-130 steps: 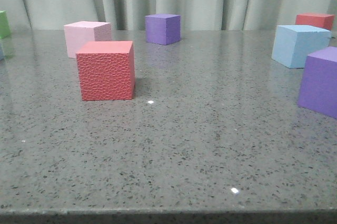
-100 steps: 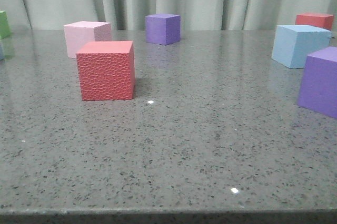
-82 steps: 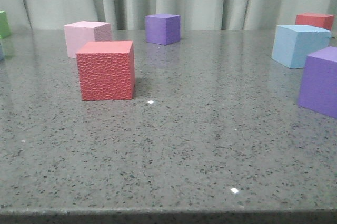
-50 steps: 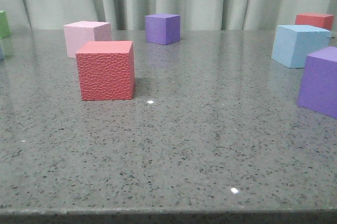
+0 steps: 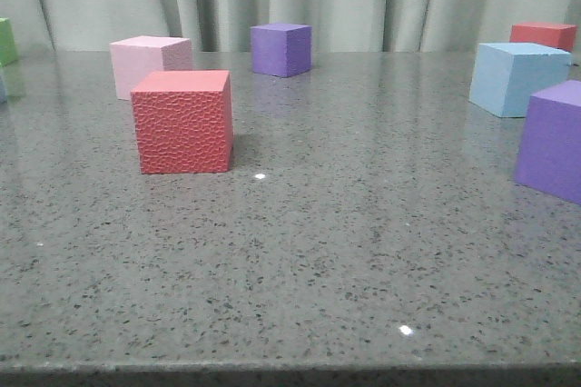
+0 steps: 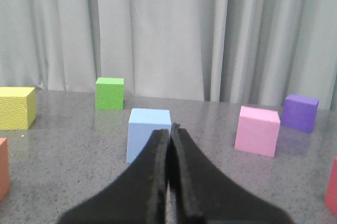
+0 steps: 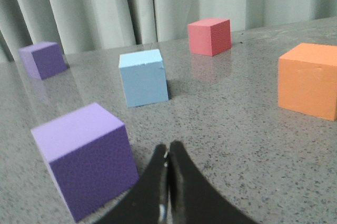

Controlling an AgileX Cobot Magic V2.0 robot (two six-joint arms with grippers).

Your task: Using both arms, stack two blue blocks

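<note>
Flanking blue block (image 5: 517,76): purple cube (image 5: 552,139)

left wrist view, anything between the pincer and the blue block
Nothing. In the left wrist view the shut left pincer points at the blue block, with other blocks showing around them.

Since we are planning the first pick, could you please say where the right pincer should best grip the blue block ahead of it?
Grip the blue block across its two flat upright side faces, coming from above; its top is clear. The right pincer is shut, so open first.
</note>
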